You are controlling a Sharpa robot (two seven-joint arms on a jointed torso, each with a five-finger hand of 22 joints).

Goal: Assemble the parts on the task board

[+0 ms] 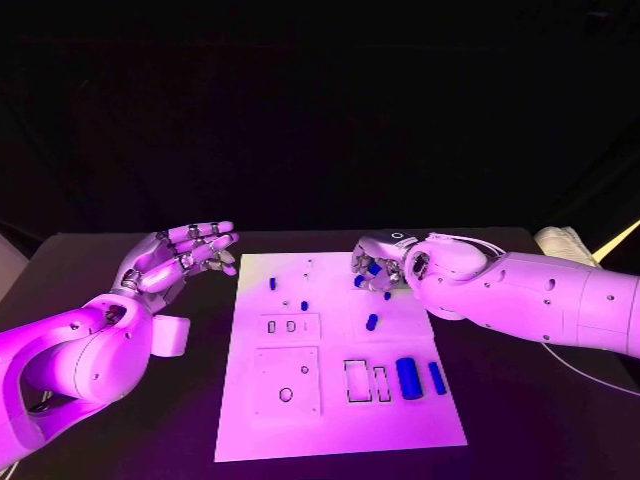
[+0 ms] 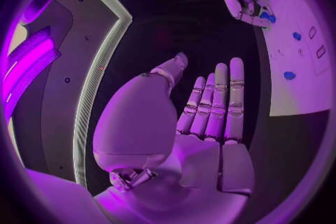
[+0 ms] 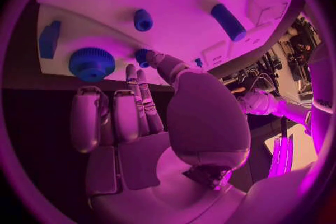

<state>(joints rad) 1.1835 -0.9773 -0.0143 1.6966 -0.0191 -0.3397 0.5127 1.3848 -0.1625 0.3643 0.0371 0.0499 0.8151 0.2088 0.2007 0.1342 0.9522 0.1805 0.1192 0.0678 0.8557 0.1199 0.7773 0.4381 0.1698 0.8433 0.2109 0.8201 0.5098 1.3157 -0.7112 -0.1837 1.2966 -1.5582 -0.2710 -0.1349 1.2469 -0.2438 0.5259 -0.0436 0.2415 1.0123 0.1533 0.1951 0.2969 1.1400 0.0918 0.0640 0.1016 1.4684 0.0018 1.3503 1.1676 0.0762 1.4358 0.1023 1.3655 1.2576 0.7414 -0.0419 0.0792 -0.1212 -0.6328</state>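
Head view: right hand [image 1: 382, 265], fingers curled and perhaps holding a small blue part, hovers over upper-right parts [image 1: 372, 270] of the task board [image 1: 335, 420]; left hand [image 1: 180, 256], spread, waits off its left edge.

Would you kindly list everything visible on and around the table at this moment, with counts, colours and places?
Task board: one, white, middle of the black table, with cut-out slots in its near half.
Cylindrical parts: two, blue, lying side by side by the slots on the board's near right.
Small parts: several, blue, scattered over the board's far half; exact count hard to tell.
Round knurled part: one, blue, at the board's far edge by the right hand's fingertips.
Table: one, black, under the board.
Left hand: open, fingers spread, raised beside the board's left edge, holding nothing.
Right hand: over the board's far right corner, fingers pointing down among the parts; whether it grips one is unclear.
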